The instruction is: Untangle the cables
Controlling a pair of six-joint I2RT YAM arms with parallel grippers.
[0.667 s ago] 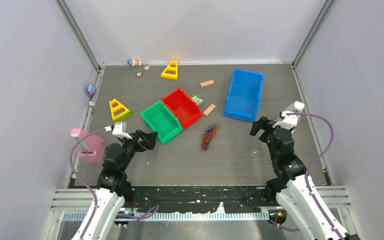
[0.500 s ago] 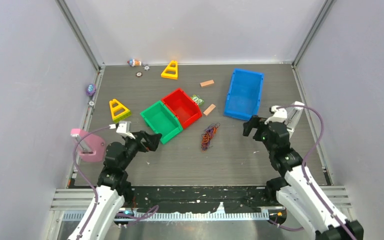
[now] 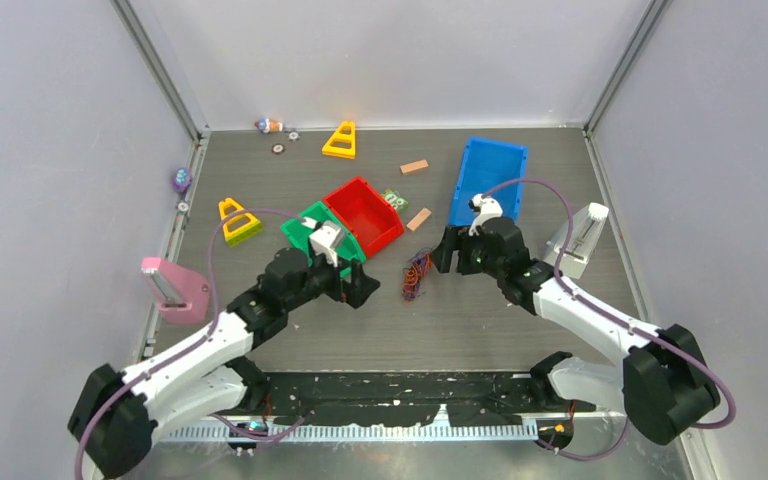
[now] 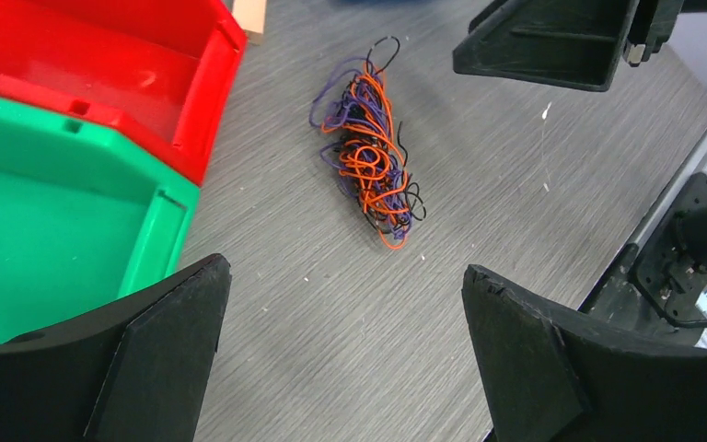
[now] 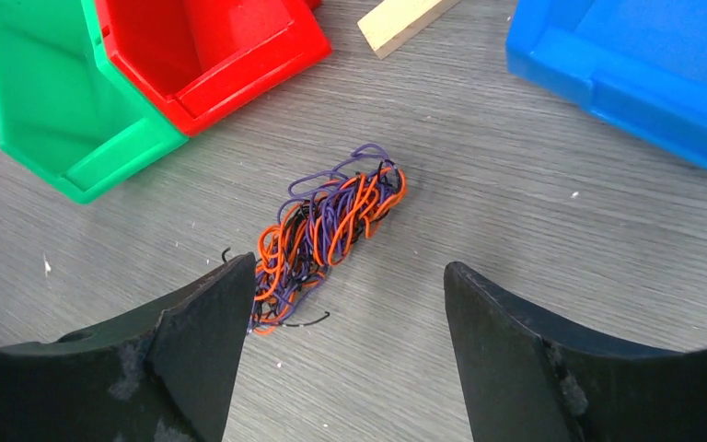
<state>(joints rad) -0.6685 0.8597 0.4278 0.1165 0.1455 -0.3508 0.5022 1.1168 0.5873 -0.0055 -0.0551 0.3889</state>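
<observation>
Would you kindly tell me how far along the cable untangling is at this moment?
Done: nothing; the cables lie in one knotted clump on the table. In hand: left gripper and right gripper hover open either side, touching nothing. Remaining: grip and pull strands apart.

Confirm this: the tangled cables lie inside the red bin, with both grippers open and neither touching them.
Not quite. The cables lie on the bare table, beside the red bin, not inside it; the left wrist view shows this plainly. The left gripper and right gripper are open, neither touching them.
</observation>
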